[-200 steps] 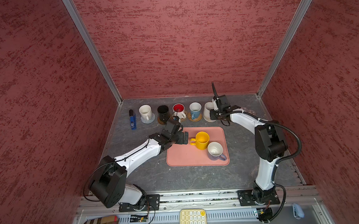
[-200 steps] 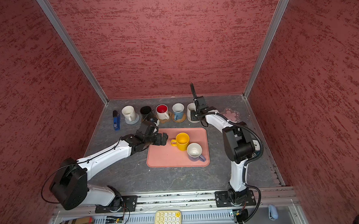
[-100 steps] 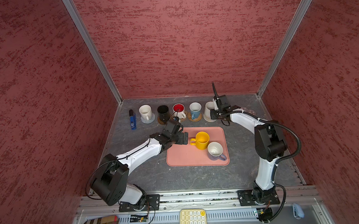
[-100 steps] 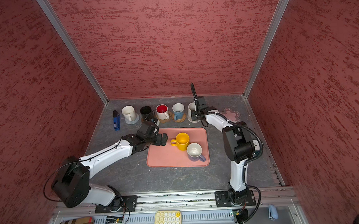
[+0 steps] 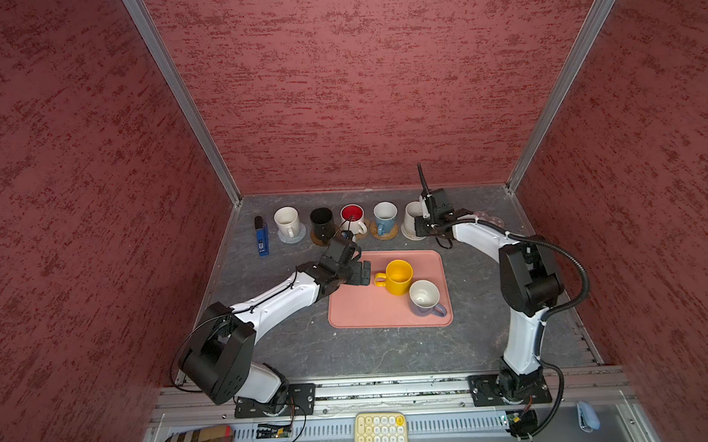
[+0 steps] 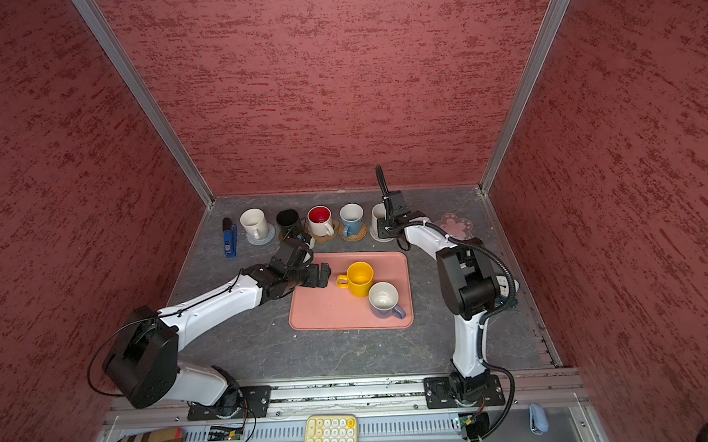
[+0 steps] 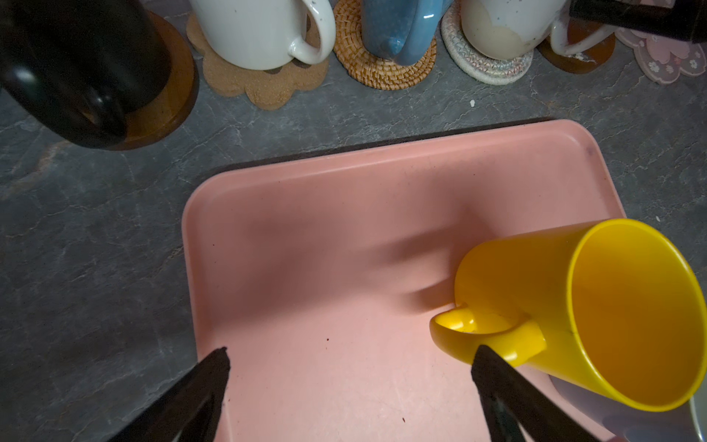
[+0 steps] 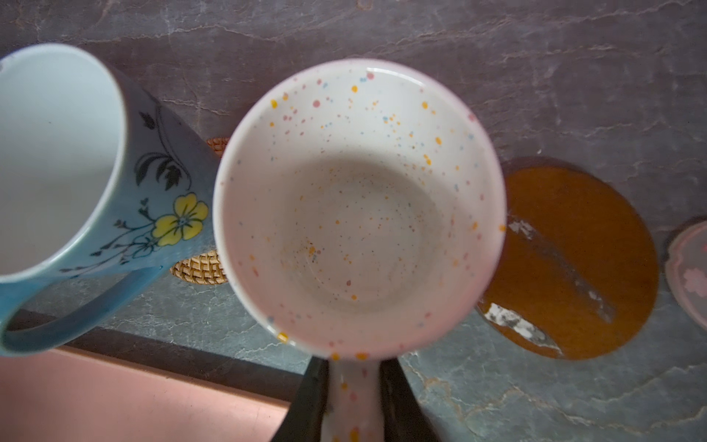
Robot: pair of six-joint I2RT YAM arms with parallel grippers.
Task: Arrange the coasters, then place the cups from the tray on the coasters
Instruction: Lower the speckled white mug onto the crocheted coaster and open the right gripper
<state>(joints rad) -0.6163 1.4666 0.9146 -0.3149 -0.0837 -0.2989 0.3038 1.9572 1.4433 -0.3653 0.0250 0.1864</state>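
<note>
The salmon tray (image 5: 361,309) holds a yellow cup (image 5: 397,276) and a lavender cup (image 5: 425,298). My left gripper (image 5: 365,272) hovers open over the tray's left part. One of its fingers is beside the yellow cup's handle (image 7: 478,329), and nothing is between the fingers (image 7: 350,352). My right gripper (image 8: 354,367) is shut on the handle of a speckled white cup (image 8: 355,199), which stands on the pale patterned coaster (image 7: 486,65). A brown disc coaster (image 8: 574,260) and a pink flower coaster (image 6: 454,225) lie bare beside it.
In the back row a white cup (image 5: 286,220), a black cup (image 5: 321,221), a red-inside cup (image 5: 353,218) and a blue cup (image 5: 384,216) stand on coasters. A blue lighter-like object (image 5: 262,239) lies at the far left. A yellow keypad (image 5: 380,434) sits below the front rail.
The left arm has stayed near the yellow cup. The right gripper stays at the speckled white cup's handle.
</note>
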